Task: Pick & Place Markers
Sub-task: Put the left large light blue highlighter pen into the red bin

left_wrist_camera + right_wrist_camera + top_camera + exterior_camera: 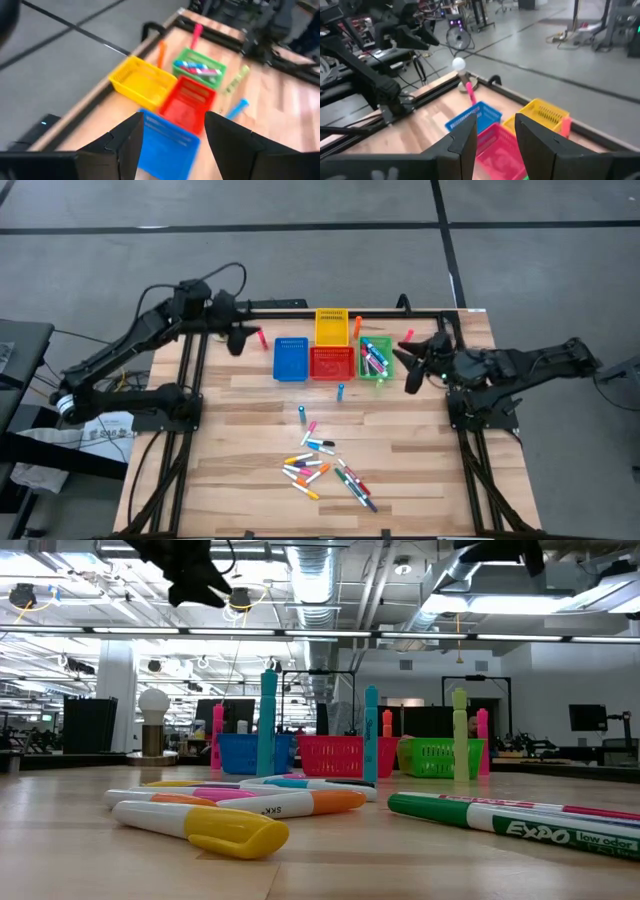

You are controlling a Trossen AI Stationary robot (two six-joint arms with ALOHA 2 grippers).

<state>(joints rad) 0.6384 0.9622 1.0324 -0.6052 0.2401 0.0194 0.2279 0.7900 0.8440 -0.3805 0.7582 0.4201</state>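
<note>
Several markers in mixed colours lie in a loose pile on the wooden table near its front edge. A few more lie in the green bin. Single markers stand upright on their ends: a teal one, a blue one, a pink one and an orange one. My left gripper hangs open above the table's far left, beside the blue bin, with nothing between its fingers. My right gripper hangs open above the table to the right of the green bin, also with nothing between its fingers.
Four square bins stand together at the far middle: blue, yellow, red and green. A dark frame runs along the table's far and side edges. Bare wood lies between the bins and the marker pile.
</note>
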